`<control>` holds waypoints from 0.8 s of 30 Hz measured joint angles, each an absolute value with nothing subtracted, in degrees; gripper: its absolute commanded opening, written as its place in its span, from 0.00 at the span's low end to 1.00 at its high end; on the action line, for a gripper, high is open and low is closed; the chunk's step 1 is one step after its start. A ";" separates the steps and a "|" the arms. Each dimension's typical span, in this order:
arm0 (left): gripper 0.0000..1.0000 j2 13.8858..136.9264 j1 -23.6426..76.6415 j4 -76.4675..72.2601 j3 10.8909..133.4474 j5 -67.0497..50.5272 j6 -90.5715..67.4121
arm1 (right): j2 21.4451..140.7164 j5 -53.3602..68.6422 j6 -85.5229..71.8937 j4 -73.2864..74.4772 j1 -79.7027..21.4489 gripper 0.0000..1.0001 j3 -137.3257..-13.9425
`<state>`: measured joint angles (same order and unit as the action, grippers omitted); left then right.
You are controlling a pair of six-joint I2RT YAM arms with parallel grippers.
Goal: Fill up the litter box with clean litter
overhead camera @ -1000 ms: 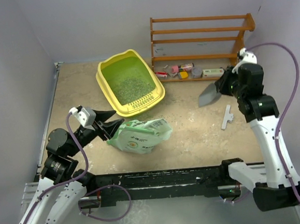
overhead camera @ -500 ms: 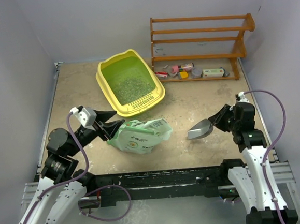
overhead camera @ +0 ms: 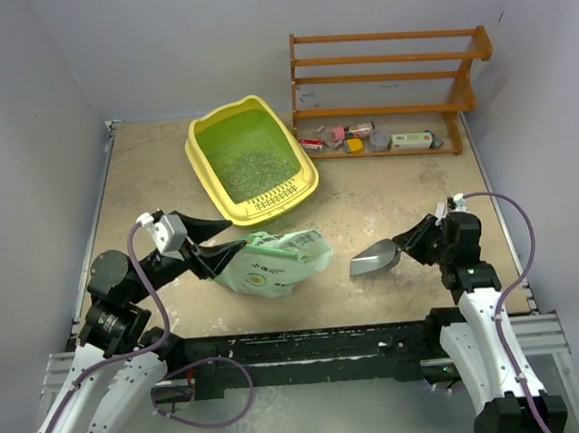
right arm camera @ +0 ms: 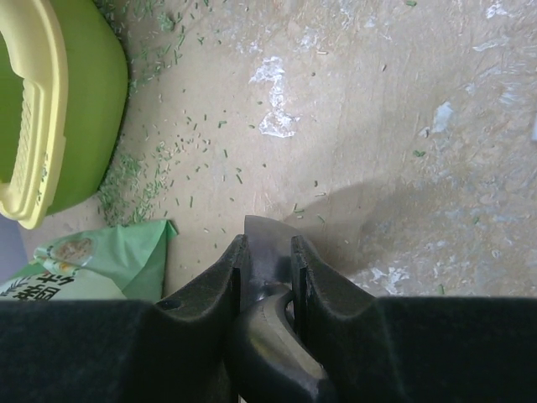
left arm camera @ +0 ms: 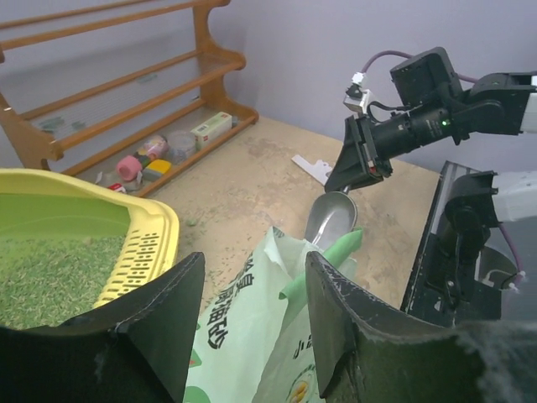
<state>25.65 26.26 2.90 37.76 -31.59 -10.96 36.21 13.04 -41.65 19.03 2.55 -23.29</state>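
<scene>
Scoop [overhead camera: 371, 259] held low over bare table [overhead camera: 398, 193], with free room between the bag [overhead camera: 278, 262] and the right wall.
The litter box [overhead camera: 201, 168] sits at the far left, close to the rack [overhead camera: 379, 76], with clean litter [overhead camera: 251, 169] on its floor. The right gripper [right arm camera: 268, 243] pinches the scoop's handle, which partly hides the bowl in the wrist view. The left gripper [left arm camera: 253, 264] is spread astride the bag's near end; contact cannot be told. A second ago the scoop was raised beside the rack.
</scene>
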 measured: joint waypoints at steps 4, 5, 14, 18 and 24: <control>0.57 26.44 26.26 4.12 37.91 -33.98 -10.20 | 35.90 13.21 -43.18 17.30 2.59 0.19 -21.98; 0.57 26.61 26.26 4.71 37.98 -34.39 -9.89 | 35.70 13.17 -43.38 17.34 2.59 0.22 -21.85; 0.60 27.55 26.26 10.85 38.96 -38.15 -7.84 | 28.73 8.82 -44.99 23.33 2.66 0.44 -19.29; 0.60 28.10 26.26 11.84 39.05 -38.85 -7.75 | 26.26 7.86 -46.33 25.15 2.66 0.45 -17.85; 0.59 31.42 26.26 11.92 39.11 -40.05 -7.84 | 25.82 5.34 -48.34 29.39 2.66 0.45 -17.47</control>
